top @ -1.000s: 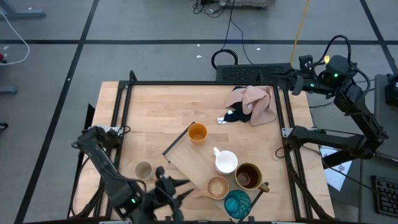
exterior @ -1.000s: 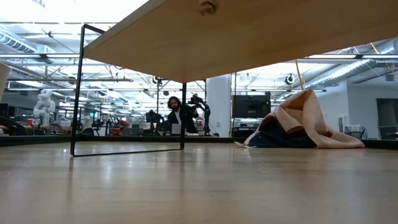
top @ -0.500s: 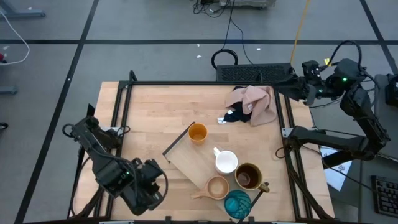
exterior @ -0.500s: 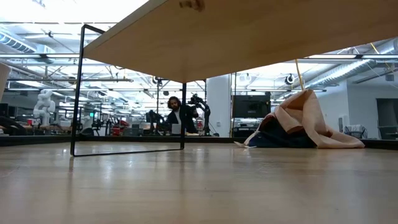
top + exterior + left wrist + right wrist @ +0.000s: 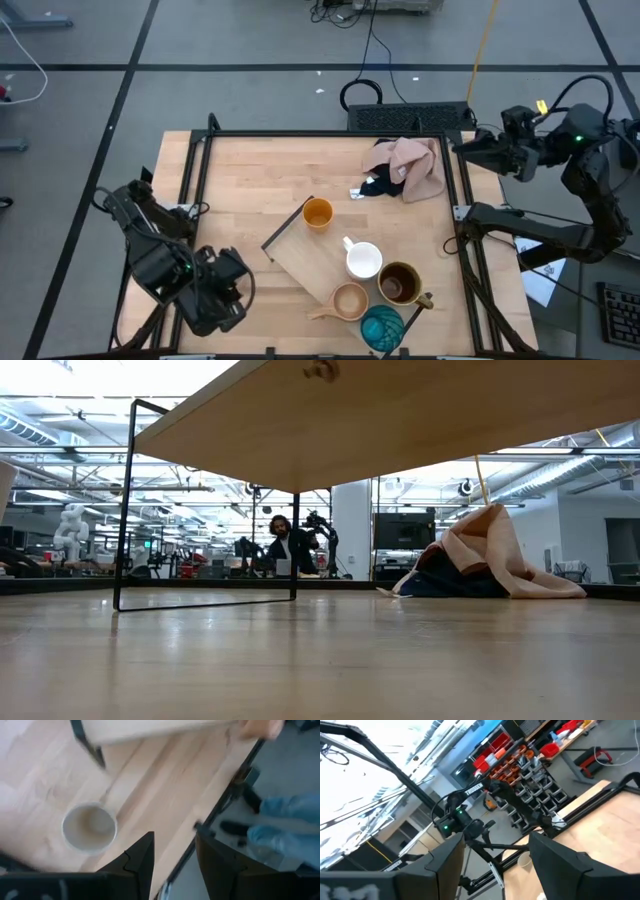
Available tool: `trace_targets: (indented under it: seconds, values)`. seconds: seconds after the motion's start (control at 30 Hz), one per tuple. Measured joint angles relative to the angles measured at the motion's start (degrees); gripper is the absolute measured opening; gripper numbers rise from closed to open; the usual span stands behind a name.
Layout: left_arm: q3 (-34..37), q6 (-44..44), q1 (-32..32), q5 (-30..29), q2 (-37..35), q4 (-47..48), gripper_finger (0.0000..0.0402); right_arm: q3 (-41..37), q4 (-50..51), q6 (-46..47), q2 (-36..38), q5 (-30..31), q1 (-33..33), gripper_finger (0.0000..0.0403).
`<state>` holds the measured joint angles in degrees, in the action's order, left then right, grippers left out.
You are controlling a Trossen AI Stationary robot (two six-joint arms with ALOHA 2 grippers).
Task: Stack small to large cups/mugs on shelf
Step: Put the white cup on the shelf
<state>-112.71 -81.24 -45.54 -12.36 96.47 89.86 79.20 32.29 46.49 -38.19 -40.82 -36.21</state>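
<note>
left gripper [image 5: 172,852] moving (fingers apart) toward beige-grey cup [image 5: 89,826]

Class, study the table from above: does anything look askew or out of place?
Yes. The shelf lies diagonally, not square with the table. Pink and navy cloths sit crumpled at the far side, and the beige-grey cup stands alone.

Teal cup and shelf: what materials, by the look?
Teal cup: probably glazed ceramic, since its inside is glossy with mottled streaks. Shelf: a light wood board with a matte, pale grain like the tabletop's, and thin dark end rails, likely metal.
</note>
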Motion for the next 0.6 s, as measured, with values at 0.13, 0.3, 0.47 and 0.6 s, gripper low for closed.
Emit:
trace_targets:
  seconds: [0.13, 0.3, 0.47, 0.6]
  values:
    - [0.3, 2.3, 0.0, 5.5, -0.1, 0.1, 0.0143, 0.0, -0.3, 0.8, -0.1, 0.0, 0.0, 0.0212]
    - [4.7, 4.5, 1.0, 8.7, -0.2, 0.1, 0.0143, 0.0, -0.8, 1.8, -0.1, -0.1, 0.0, 0.0212]
    - [12.3, 5.7, 1.8, 12.2, -0.2, -3.0, 0.0143, 0.0, -0.7, 2.8, -0.1, -3.0, 0.0, 0.0212]
    - [17.7, 8.3, 2.6, 14.4, -0.3, -8.7, 0.0143, 0.0, 0.0, 2.8, -0.1, -3.0, 0.0, 0.0212]
